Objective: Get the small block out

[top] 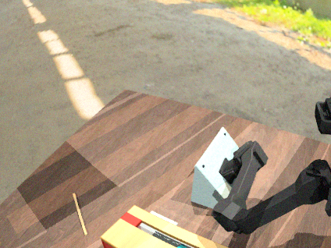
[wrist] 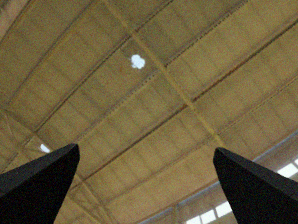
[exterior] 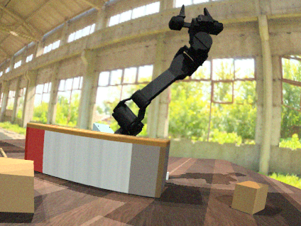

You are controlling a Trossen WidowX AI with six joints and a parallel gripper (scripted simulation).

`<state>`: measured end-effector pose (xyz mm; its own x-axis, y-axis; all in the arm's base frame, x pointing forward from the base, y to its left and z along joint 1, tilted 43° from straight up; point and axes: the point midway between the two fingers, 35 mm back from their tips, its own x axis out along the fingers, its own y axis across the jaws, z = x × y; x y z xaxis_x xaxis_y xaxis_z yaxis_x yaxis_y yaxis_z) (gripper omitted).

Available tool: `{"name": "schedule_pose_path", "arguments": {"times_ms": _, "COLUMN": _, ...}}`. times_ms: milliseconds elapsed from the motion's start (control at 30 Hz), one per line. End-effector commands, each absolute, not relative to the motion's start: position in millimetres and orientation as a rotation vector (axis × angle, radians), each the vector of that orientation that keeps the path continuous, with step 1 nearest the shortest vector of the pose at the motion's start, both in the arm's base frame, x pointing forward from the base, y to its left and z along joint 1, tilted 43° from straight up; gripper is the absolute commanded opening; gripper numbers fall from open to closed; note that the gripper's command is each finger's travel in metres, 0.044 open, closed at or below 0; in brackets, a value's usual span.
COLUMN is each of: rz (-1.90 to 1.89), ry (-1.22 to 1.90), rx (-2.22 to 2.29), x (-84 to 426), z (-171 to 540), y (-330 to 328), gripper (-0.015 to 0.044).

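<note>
Overhead, the top view shows the bench with the box cut off by the lower edge, its pale-wood rim and red end showing. A teal patch shows in the box's opening at the picture's edge; I cannot tell whether it is the small block. A thin stick lies apart from the box, and a pale blue wedge stands beside the black arm. A dark piece at the right edge is too cropped to identify.

From the exterior, the box stands upright on the bench, red at one end, whitish along the middle, grey near the other; the small block cannot be made out in it. The arm rises behind, its pincer high above the bench, fingers upward and spread wide. One tan block rests near the box's grey end, another at the left edge.

In the wrist view, the pincer's two fingers stand wide apart against the roof, nothing between them.
</note>
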<state>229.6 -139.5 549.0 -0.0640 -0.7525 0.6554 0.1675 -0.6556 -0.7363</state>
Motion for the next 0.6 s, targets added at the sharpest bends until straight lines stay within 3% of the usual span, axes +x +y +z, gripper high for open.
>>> {"name": "schedule_pose_path", "arguments": {"times_ms": 0, "rz": -1.796, "ry": 0.639, "rx": -1.555, "x": 228.5, "z": 549.5, "y": -139.8, "gripper": 0.04}}
{"name": "schedule_pose_path", "arguments": {"times_ms": 167, "rz": -1.907, "ry": 0.633, "rx": -1.507, "x": 190.2, "z": 565.7, "y": -150.4, "gripper": 0.04}}
{"name": "schedule_pose_path", "arguments": {"times_ms": 567, "rz": -2.488, "ry": 1.043, "rx": -1.288, "x": 19.7, "z": 600.5, "y": -145.5, "gripper": 0.04}}
